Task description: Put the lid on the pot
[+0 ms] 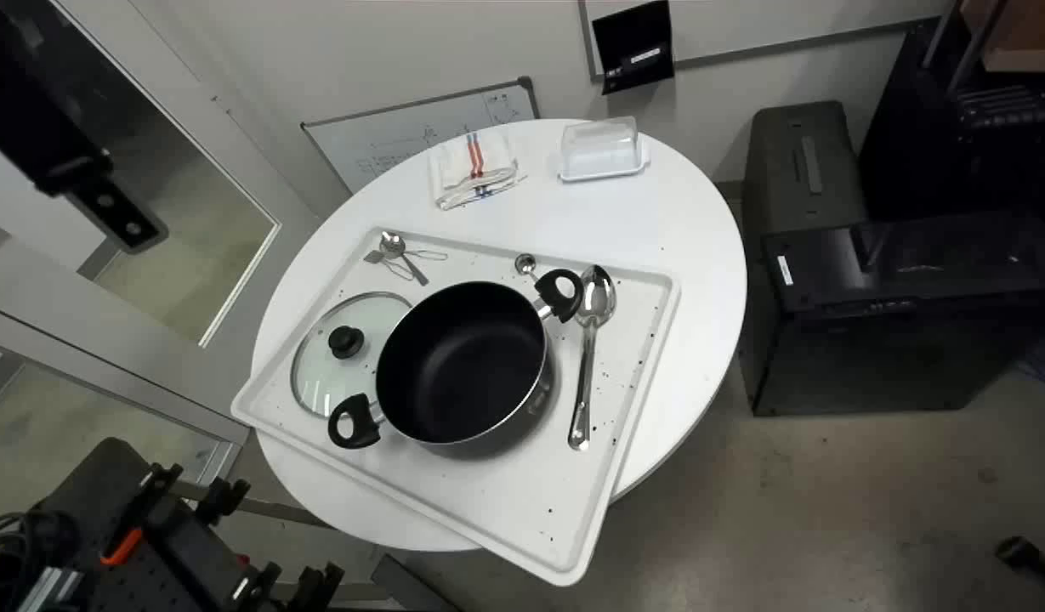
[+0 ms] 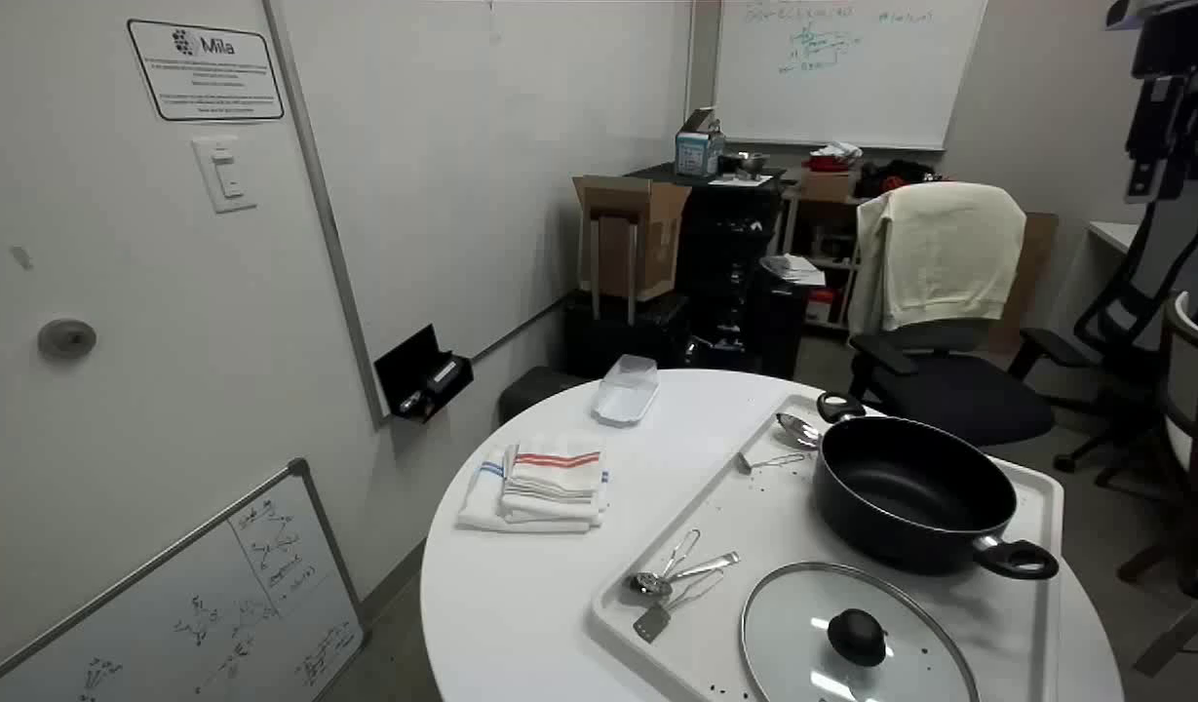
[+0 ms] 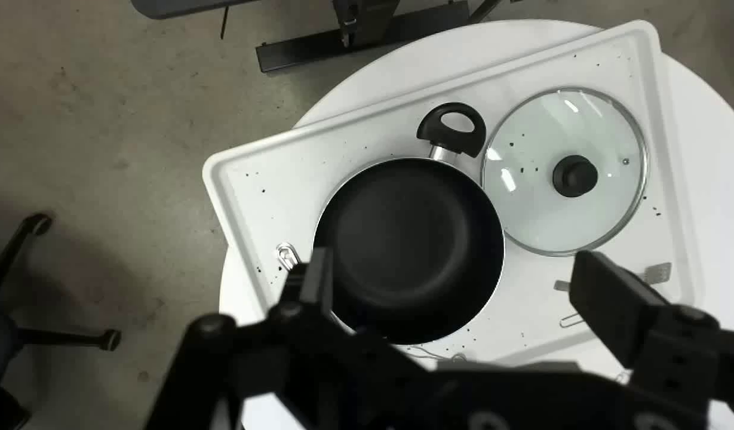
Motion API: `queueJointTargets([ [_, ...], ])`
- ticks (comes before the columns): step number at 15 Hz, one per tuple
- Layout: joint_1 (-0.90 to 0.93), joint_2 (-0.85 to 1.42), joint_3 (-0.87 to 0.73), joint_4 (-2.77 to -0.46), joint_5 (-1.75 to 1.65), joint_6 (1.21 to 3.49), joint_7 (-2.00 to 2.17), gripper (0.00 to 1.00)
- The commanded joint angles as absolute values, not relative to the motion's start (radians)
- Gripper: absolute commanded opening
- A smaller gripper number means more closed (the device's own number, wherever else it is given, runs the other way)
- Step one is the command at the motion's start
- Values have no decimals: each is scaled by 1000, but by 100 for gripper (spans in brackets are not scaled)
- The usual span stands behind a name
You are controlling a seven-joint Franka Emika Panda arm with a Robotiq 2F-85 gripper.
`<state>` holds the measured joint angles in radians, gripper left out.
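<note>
Lid (image 3: 565, 172) lies knob-up at upper right of your wrist view, just beside the central pot (image 3: 410, 251), likely so you can pinch the knob (image 3: 574, 176) for a short carry with the gripper (image 3: 453, 272), fingers (image 3: 608, 304) wide apart and empty

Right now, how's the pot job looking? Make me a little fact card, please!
Black pot: uncovered, on the white tray
Glass lid: beside the pot, black knob facing up
Metal serving spoon: across the pot from the lid
Striped towels: folded on the table, off the tray
Jaws: open, holding nothing
Job: lid not yet on
</note>
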<state>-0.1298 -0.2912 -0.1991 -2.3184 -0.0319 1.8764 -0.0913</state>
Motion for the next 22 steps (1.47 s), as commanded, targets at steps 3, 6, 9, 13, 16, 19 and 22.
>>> queueJointTargets([
  [3,-140,-290,-190,-2316,-29,1876,-94,100],
  [6,-140,-290,-190,-2316,-29,1876,-94,100],
  [9,-140,-290,-190,-2316,-29,1876,-94,100],
  [13,-140,-290,-190,-2316,-29,1876,-94,100],
  [16,-136,-282,-188,-2314,-29,1877,-99,100],
  [19,-128,-254,-174,-2313,-33,1894,-94,100],
  [22,-112,-201,-144,-2314,-45,1933,-82,100],
])
